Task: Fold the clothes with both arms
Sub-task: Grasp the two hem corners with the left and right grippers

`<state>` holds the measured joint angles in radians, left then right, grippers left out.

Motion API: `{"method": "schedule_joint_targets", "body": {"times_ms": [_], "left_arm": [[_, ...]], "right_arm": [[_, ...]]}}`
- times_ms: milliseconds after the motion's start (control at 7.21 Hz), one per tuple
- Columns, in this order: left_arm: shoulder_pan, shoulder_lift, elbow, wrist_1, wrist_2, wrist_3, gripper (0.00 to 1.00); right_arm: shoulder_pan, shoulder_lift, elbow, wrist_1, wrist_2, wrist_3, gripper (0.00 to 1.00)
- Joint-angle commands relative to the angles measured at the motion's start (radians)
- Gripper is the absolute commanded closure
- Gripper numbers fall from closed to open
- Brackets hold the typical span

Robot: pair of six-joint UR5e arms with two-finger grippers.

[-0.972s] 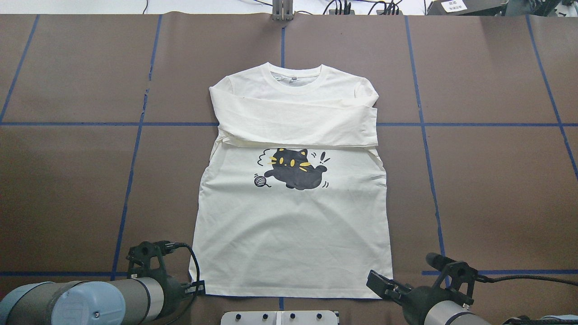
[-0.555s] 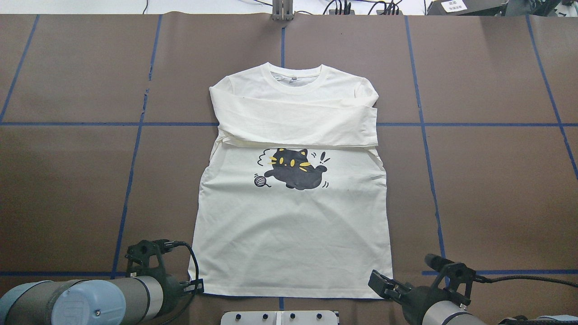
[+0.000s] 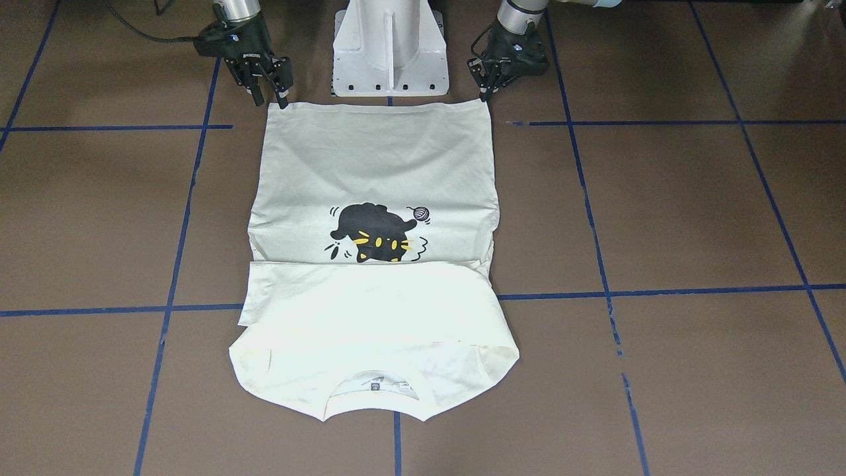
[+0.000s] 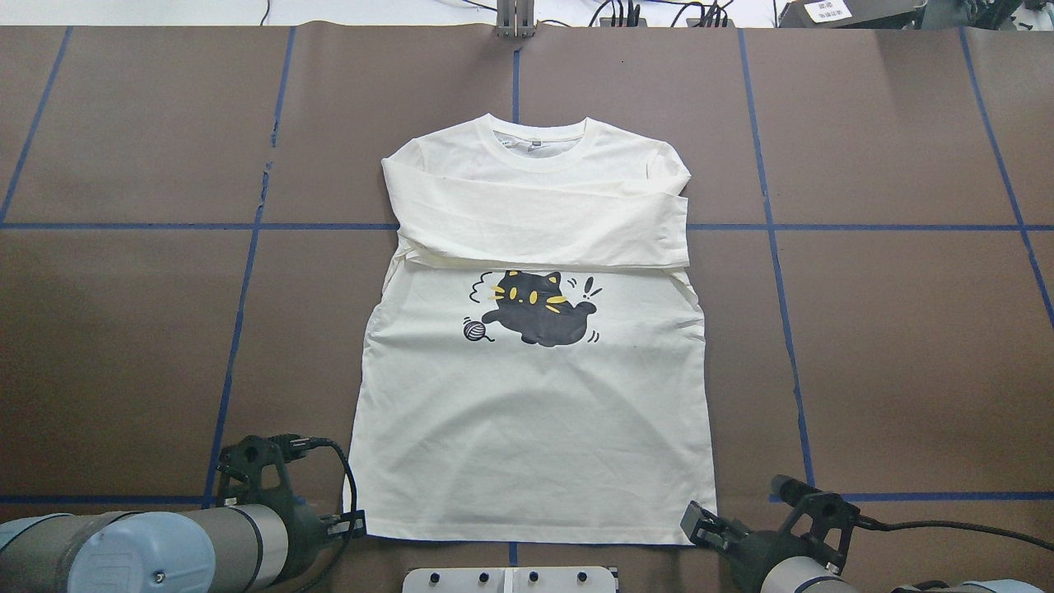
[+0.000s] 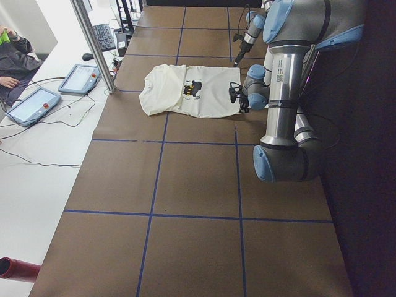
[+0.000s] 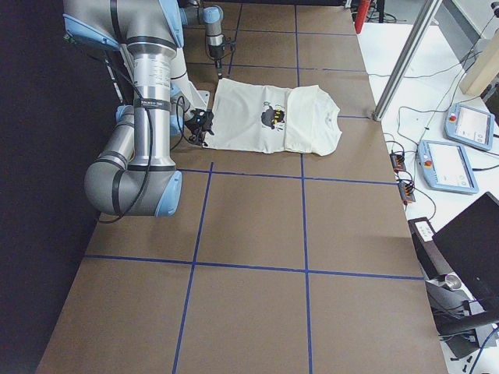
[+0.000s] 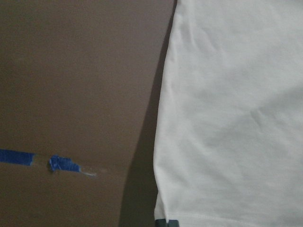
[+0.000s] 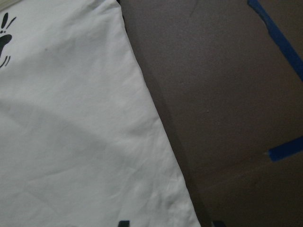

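Right now the T-shirt lies flat and print-up in the middle of the bench. Its collar is at the far side from the robot, and both sleeves are folded across the chest just above the cat print. The hem runs close to the white pedestal base.

The right gripper sits at its own hem corner with its fingers spread. In its wrist view one tip is over the cloth and the other over bare bench, so it has hold of nothing yet. The left gripper points at the opposite corner. Only one tip shows at the cloth's edge in its wrist view, and the gripper is shut, but I cannot tell whether it has any cloth.

The likely next step is pinching both corners and carrying the hem toward the collar. Several things could go wrong:

- A finger that pushes instead of sliding under would bunch the corner.
- Catching only the top layer would let the hem gape.
- One arm lifting ahead of the other would skew the fold.
- Dragging the body could tug the crossed sleeves loose.
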<state>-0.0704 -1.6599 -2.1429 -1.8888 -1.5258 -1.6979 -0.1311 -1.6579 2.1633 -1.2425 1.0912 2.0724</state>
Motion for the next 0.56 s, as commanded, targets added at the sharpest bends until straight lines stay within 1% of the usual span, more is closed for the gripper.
{"method": "schedule_joint_targets", "body": {"times_ms": [0,416], "left_arm": [[0.003,0.000,-0.002,0.003,-0.001,0.000,1.00],[0.006,0.002,0.001,0.003,-0.001,0.000,1.00]], "right_arm": [[-0.001,0.001,-0.014,-0.003,0.002,0.003,0.34],[-0.015,-0.002,-0.025,-0.006,0.004,0.005,0.34]]}}
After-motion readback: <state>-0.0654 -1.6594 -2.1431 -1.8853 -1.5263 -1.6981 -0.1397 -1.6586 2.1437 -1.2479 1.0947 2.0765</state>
